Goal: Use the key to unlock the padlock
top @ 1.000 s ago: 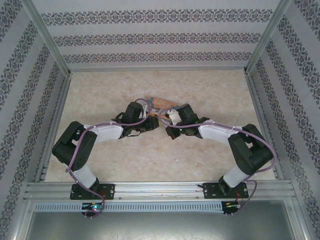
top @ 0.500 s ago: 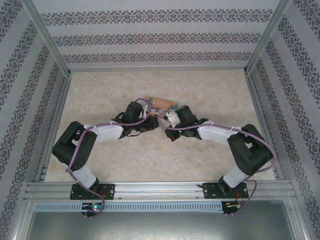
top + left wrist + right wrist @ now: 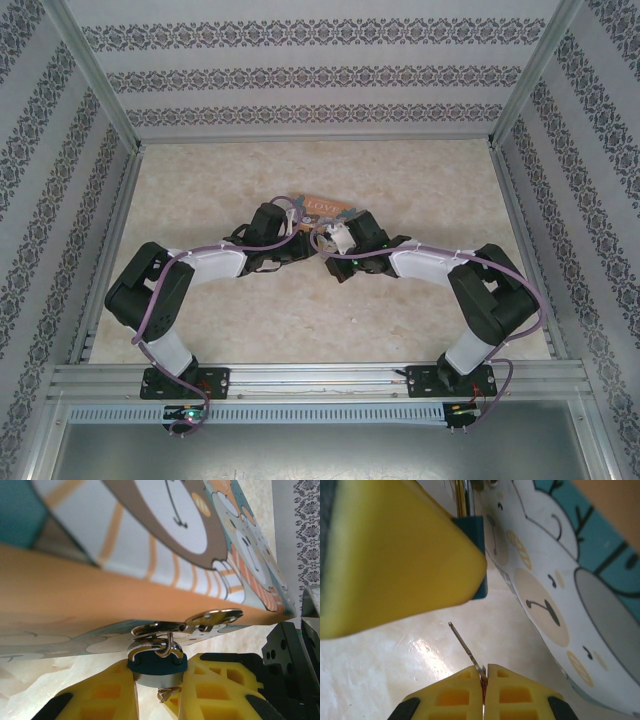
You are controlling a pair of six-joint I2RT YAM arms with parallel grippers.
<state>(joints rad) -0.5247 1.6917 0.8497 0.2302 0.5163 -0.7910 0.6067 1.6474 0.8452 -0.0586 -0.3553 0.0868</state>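
From above, your two arms meet mid-desk [image 3: 420, 180]. The left end effector [image 3: 300, 243] and the right end effector [image 3: 333, 243] sit almost nose to nose at the near edge of the orange tin [image 3: 322, 204].

On the left wrist view, the padlock [image 3: 157, 663] is pinched between the yellow pads, its teal body gripped on both sides. Its shackle [image 3: 154, 647] is threaded through the tin's hasp [image 3: 212, 617] just above. The left end effector is closed on the padlock, so hold it firm and motionless.

On the right wrist view, the right end effector is clamped on the key [image 3: 465, 646]. Its thin blade points up and left toward the padlock's lower end but stops short of it — bare desk shows between them. The blade looks tilted off the lock's axis.

The step in hand appears to be insertion. Square the blade to the keyway first, creep in straight, and twist only once it is seated. You cannot see the keyway here, so go slowly — a skewed push could make the key slip in the pads.
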